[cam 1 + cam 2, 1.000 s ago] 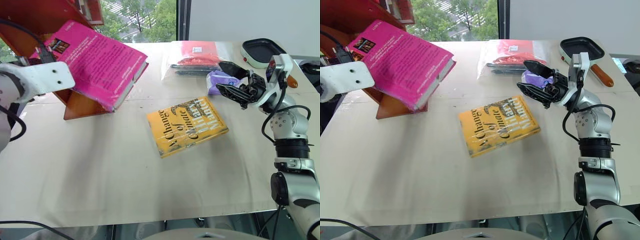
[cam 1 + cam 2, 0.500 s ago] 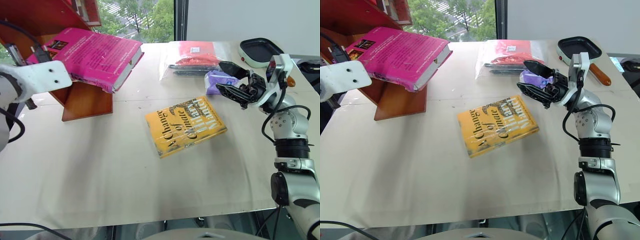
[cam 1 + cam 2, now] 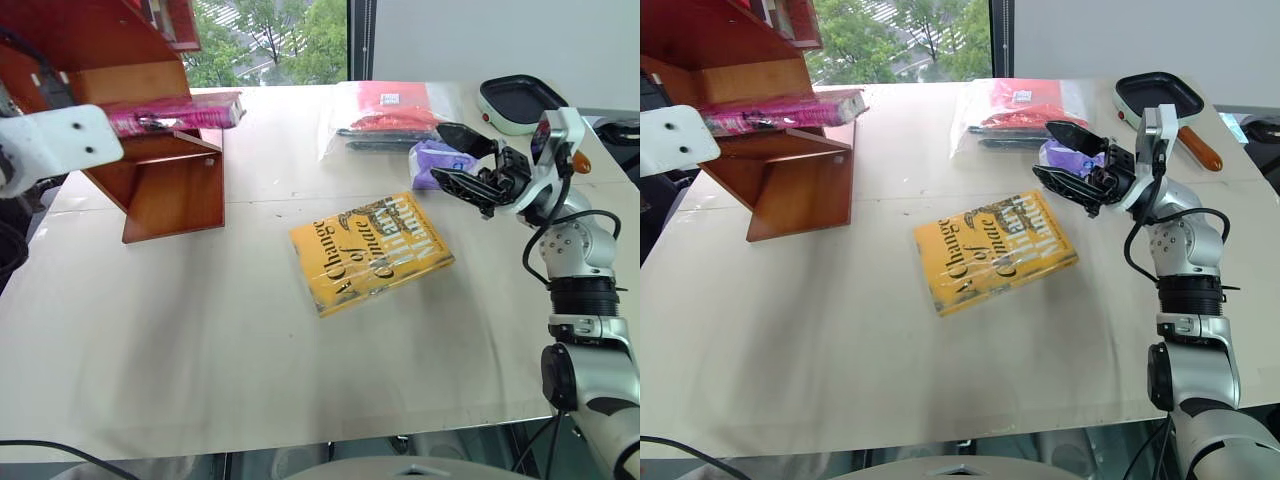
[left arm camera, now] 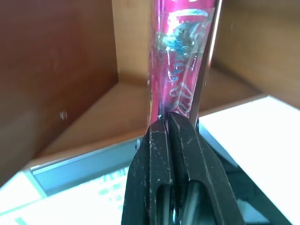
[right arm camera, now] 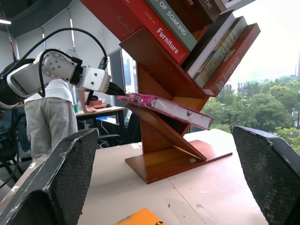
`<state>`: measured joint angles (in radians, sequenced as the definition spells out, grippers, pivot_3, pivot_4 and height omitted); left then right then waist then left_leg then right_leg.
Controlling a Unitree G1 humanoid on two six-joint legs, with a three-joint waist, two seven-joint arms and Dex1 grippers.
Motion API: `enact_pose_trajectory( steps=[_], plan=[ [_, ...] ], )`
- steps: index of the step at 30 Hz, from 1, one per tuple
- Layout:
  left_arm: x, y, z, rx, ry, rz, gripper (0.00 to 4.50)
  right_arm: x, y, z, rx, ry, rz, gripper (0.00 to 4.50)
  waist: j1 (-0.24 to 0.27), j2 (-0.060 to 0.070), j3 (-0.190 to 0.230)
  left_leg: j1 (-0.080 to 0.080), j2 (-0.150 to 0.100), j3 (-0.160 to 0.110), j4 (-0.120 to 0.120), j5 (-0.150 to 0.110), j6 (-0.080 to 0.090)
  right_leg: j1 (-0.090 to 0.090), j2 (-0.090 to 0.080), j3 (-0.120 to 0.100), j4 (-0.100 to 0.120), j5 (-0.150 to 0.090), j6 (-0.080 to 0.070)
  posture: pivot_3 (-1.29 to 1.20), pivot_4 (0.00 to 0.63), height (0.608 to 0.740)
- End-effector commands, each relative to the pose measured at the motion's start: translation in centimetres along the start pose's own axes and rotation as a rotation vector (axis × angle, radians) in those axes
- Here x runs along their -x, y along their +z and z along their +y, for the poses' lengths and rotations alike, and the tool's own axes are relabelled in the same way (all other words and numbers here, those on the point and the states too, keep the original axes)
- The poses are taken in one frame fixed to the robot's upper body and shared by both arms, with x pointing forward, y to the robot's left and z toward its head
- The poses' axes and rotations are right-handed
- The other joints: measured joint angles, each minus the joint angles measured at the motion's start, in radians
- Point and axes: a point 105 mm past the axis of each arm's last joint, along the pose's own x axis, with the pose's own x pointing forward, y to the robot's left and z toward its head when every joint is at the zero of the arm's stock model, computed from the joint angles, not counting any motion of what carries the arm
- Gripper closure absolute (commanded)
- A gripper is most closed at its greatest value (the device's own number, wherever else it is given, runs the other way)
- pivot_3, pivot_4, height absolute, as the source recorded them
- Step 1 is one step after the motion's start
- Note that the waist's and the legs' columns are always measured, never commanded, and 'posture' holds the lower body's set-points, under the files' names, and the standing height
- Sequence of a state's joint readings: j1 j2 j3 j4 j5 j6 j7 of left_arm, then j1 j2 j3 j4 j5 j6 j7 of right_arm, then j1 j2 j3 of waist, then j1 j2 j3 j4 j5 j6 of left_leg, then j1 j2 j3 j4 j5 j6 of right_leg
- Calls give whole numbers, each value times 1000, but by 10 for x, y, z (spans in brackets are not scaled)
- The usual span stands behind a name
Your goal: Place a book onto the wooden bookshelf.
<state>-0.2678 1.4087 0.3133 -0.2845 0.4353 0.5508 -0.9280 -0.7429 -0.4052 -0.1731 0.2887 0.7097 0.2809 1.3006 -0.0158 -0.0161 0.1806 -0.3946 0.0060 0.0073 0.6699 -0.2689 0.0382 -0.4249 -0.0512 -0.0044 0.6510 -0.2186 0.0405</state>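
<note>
Counter [image 3: 200,350]: pale, lightly scuffed surface carrying everything listed.

Yellow-orange book [image 3: 372,252]: lies flat near the middle of the counter, cover up, dark lettering "Change of Climate", turned askew to the counter's edge.

Clear plastic bag [image 3: 385,112]: far side, right of centre; holds red contents and dark, pen-like items.

Purple packet [image 3: 440,160]: just right of the bag, near side, partly hidden.

Small frying pan [image 3: 1160,93]: far right corner, dark inside, pale rim, orange-brown handle [image 3: 1200,148].

Shelved books [image 5: 187,23]: leaning row on the upper slanted boards; a red spine reads "Furniture".

Person [image 5: 49,119]: standing beyond the counter, light trousers.

Window [image 3: 270,40]: far side, green trees outside.
</note>
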Motion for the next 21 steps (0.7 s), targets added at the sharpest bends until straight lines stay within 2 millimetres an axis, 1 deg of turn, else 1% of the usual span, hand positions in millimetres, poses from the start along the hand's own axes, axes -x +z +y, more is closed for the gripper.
enact_pose_trajectory(
  steps=[1, 8, 19, 21],
  plan=[
    [15, -9, 25, -6, 99, 43, 4466, -6, 13, 2, 46, 31, -19, 0, 0, 0, 0, 0, 0, 0, 0, 0, 0, 0, 0, 0, 0, 0, 0, 0, 150, 740],
    [18, -22, 27, -6, 105, 94, 4466, -7, 14, 3, 44, 33, -22, 0, 1, 0, 0, 0, 0, 0, 0, 0, 0, 0, 0, 0, 0, 0, 0, 0, 150, 740],
    [18, -16, 22, 13, 86, 67, 4466, -8, 15, 2, 40, 34, -22, 0, 1, 0, 0, 0, 0, 0, 0, 0, 0, 0, -1, 0, 0, 0, 0, 0, 150, 740],
    [19, -16, 22, 14, 91, 68, 3944, -8, 15, 2, 40, 36, -21, 0, 1, 0, 0, 0, 0, 0, 0, 0, 0, 0, -1, 0, 0, 0, 0, 0, 150, 740]
  ],
)
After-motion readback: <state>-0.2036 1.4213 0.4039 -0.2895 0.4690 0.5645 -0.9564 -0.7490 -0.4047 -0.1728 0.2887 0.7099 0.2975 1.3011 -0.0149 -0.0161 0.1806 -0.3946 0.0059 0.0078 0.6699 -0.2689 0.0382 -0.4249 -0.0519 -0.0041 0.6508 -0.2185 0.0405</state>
